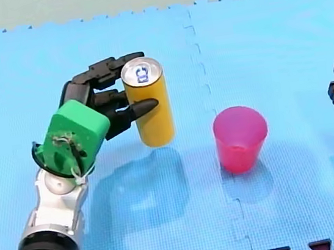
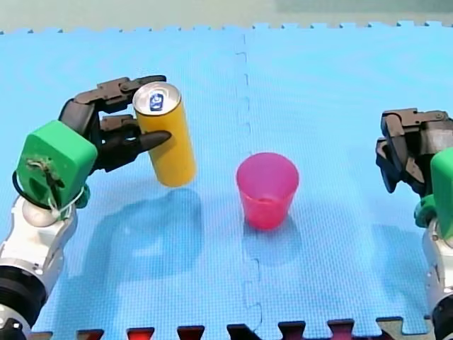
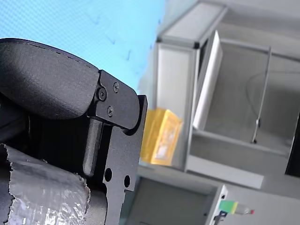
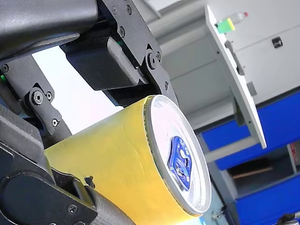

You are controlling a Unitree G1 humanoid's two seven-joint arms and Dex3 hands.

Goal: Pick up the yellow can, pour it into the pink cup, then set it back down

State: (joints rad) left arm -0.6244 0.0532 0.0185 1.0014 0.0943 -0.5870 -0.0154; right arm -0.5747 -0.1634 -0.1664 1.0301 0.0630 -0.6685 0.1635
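Left hand (image 1: 99, 100) snug around yellow can (image 1: 151, 108)

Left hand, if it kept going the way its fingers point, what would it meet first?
The left hand grips the can, so the can leads; next probably the cup, though the line may pass just behind it. Right hand, shut, is far right.

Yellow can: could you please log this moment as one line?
left hand shut on yellow can, tilted | pink cup upright | right hand shut, right of cup
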